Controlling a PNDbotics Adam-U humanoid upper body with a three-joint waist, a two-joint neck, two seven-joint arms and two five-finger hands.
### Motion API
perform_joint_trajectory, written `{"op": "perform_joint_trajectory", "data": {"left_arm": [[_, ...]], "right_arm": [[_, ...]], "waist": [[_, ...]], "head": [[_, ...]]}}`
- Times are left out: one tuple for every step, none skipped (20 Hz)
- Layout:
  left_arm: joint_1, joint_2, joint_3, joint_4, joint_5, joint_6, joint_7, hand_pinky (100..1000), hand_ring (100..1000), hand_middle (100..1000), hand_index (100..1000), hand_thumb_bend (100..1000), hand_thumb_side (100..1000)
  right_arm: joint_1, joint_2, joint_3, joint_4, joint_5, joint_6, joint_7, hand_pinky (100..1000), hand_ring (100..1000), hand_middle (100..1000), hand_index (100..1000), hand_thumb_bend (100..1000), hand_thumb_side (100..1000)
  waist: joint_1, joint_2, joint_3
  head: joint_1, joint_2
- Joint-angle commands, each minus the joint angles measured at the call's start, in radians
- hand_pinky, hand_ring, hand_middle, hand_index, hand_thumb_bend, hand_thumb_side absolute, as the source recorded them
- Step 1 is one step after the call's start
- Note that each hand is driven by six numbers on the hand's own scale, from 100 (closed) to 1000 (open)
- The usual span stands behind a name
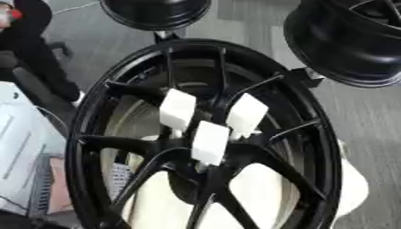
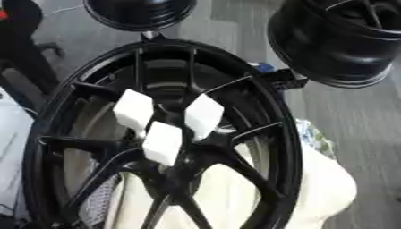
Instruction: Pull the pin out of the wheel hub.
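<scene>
A large black wheel hub filled most of both views, standing tilted with its spoked face turned up toward the camera, which left the centre where the spokes meet open to a reach from above. Three white, block-shaped pieces stood clustered at that centre, rising from the boss between the spokes; these looked to be the pins or their handles, seated in the hub, though what lay under them where they entered the metal could not be made out. One sat at the upper left, one at the upper right, and the third lower and between them, close together but apart. Neither of the robot's hands showed in either view, so whether their fingers were open or closed could not be told. Since three pieces stood in the hub, the scene would fit a hub with all its pins in place as well as one from which another had already gone. Behind the hub a white cloth-like sheet lay, probably to cushion it. Two other black wheels stood beyond on the grey floor.
</scene>
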Motion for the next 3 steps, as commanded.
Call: {"op": "perform_joint_trajectory", "data": {"left_arm": [[-0.01,0.014,0.01,-0.017,0.002,-0.005,0.001,785,624,621,799,100,710],[-0.009,0.015,0.011,-0.017,0.001,-0.006,0.002,785,624,621,799,100,708],[-0.008,0.016,0.011,-0.017,0.001,-0.006,0.002,785,624,621,799,100,708]], "right_arm": [[0.003,-0.027,-0.016,-0.072,0.004,0.053,0.0,767,695,666,766,198,232],[0.005,-0.036,-0.011,-0.077,0.013,0.069,0.008,773,704,672,770,219,227],[0.008,-0.049,-0.004,-0.079,0.025,0.084,0.02,779,711,676,773,232,225]], "waist": [[0.005,-0.016,0.001],[0.005,-0.017,0.003],[0.005,-0.018,0.004]], "head": [[0.0,-0.011],[0.0,-0.011],[0.0,-0.01]]}}
